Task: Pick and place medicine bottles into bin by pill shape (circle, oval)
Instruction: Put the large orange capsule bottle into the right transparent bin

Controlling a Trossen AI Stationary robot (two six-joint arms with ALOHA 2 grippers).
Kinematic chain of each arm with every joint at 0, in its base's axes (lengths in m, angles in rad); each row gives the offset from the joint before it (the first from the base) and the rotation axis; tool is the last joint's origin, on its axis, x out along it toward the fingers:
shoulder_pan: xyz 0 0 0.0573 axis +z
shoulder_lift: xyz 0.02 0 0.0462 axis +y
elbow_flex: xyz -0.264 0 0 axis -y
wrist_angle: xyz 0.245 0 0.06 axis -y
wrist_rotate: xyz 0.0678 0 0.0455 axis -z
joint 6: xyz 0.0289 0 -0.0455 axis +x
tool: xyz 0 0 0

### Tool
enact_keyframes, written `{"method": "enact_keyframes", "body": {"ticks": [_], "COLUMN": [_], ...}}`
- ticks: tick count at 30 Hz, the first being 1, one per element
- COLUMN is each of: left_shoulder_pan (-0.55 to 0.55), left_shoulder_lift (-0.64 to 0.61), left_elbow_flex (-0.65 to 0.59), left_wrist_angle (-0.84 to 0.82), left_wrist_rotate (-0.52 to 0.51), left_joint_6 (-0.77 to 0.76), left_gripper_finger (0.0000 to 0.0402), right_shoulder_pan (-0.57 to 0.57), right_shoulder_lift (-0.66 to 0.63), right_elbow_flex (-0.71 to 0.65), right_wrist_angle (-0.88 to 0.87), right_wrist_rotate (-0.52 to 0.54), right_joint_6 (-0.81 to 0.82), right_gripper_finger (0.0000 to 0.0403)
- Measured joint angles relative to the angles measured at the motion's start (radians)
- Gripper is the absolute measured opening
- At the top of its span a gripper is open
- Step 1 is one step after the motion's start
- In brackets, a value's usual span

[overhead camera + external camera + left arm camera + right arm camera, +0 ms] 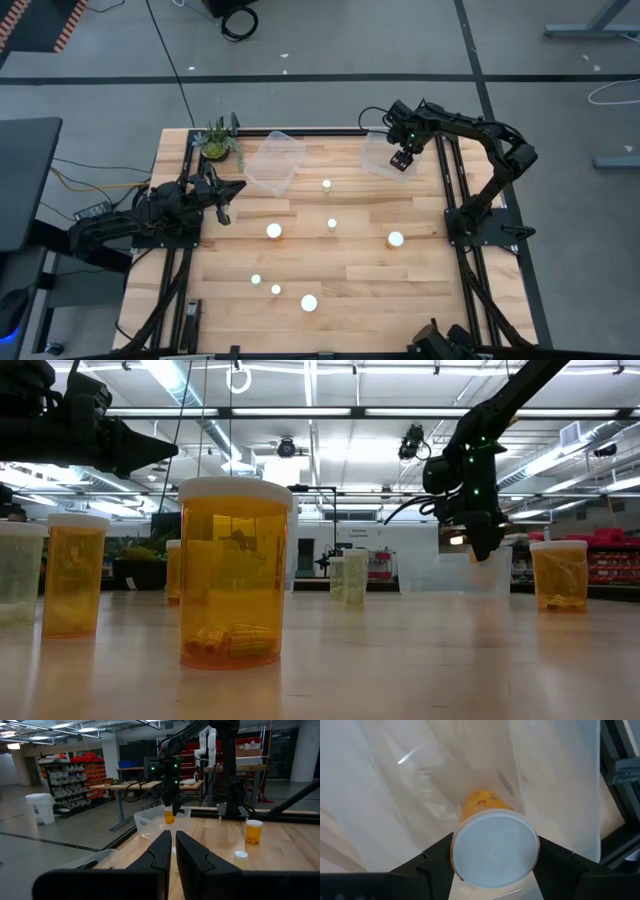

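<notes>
My right gripper (403, 160) is shut on a medicine bottle with a white cap (495, 850) and an amber body (480, 802). It holds the bottle inside the clear right bin (376, 158) at the table's far side. The held bottle also shows in the left wrist view (170, 815). Several more bottles stand upright on the table, among them one in the middle (274, 231), one to its right (396, 239) and one near the front edge (309, 302). My left gripper (222, 208) is shut and empty at the table's left, above the wood. My right gripper pinches the bottle between its two fingers (560, 862) at the cap's two opposite sides (534, 847). The fingers come from above, pointing down. The bottle hangs upright, cap up, lowered into the bin.
A second clear bin (272, 162) lies left of the first, next to a green potted plant (217, 140) at the far left corner. Black rails (450, 190) run along the table's sides. A large bottle (235, 575) stands close to the low camera.
</notes>
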Motion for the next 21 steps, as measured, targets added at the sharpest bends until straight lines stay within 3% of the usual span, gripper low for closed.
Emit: {"method": "enact_keyframes", "body": {"ticks": [16, 21], "left_shoulder_pan": [0.000, 0.000], "left_shoulder_lift": [0.000, 0.000], "left_elbow_flex": [0.000, 0.000], "left_wrist_angle": [0.000, 0.000], "left_wrist_rotate": [0.000, 0.000], "left_joint_6": [0.000, 0.000], "left_gripper_finger": [0.0033, 0.0036], "right_shoulder_pan": [-0.009, -0.009], "right_shoulder_lift": [0.000, 0.000], "right_elbow_flex": [0.000, 0.000], "right_wrist_angle": [0.000, 0.000], "right_wrist_rotate": [0.053, 0.056], "right_joint_6": [0.017, 0.009], "right_gripper_finger": [0.0238, 0.0258]}}
